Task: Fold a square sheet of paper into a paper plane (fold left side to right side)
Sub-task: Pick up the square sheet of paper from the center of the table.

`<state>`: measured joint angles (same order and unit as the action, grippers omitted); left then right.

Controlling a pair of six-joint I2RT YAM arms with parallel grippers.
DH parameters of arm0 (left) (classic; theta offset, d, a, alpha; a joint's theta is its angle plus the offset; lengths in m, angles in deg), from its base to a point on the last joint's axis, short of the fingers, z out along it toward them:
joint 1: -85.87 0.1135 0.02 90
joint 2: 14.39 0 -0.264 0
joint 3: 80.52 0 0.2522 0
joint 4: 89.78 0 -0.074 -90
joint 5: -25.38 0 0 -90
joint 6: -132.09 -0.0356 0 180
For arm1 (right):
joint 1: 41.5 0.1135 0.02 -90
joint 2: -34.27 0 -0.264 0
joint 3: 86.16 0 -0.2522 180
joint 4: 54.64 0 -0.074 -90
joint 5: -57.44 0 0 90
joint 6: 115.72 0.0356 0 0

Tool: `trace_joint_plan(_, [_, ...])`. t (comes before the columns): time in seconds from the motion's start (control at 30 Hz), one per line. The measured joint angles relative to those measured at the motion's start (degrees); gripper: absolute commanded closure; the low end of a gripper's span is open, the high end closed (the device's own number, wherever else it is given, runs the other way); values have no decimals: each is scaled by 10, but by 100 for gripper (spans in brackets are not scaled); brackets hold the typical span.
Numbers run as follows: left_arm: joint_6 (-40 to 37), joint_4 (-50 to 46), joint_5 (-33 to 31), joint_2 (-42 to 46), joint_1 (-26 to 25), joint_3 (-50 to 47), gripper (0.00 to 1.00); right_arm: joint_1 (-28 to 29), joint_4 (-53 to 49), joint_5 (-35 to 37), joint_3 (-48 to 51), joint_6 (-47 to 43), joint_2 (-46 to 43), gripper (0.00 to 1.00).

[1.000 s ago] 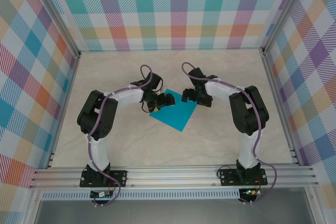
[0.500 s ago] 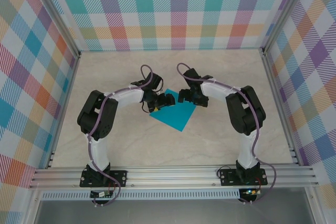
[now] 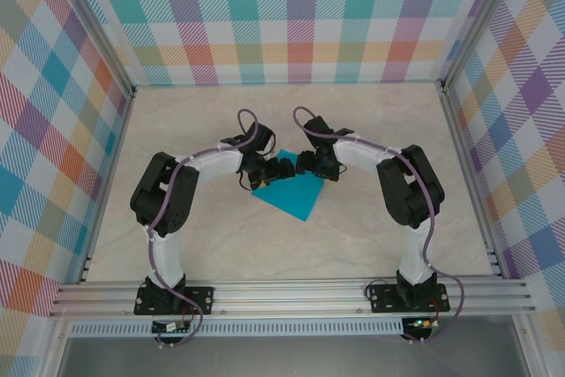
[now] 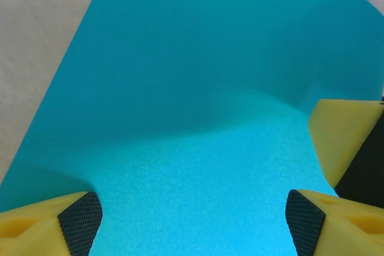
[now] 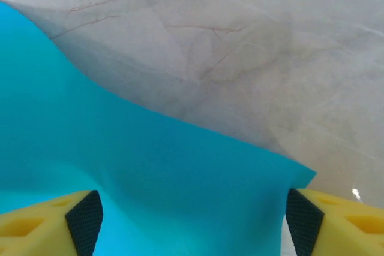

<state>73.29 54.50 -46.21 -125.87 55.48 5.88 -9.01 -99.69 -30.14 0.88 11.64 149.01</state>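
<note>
The square sheet of paper (image 3: 298, 193) is teal-blue and lies as a diamond on the marble table. Its far right edge bulges upward between the two grippers. My left gripper (image 3: 264, 175) hovers over the sheet's far left part, open, and the paper (image 4: 192, 88) spreads under its yellow fingers (image 4: 48, 226). My right gripper (image 3: 306, 165) is open at the right corner. The raised paper edge (image 5: 150, 172) stands between its fingers (image 5: 336, 220) without being pinched. One right finger (image 4: 342, 139) shows in the left wrist view. The paper plane is not made yet.
The marble tabletop (image 3: 221, 245) is bounded by checked walls (image 3: 300, 15) at the back and both sides. An aluminium rail (image 3: 291, 293) runs along the near edge, where both arm bases are bolted.
My right gripper has moved left over the sheet's right corner, close to the left gripper, and its jaws have narrowed a little. The left arm has stayed still.
</note>
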Motion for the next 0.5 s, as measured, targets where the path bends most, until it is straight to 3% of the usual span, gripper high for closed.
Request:
trace_joint_plan(0.33, [1,10,-14,30,-3,-27,14,17,35,-56,9,0,2,72])
trace_joint_plan(0.5, [1,16,-6,98,9,-62,12,19,74,-99,41,-7,-19,81])
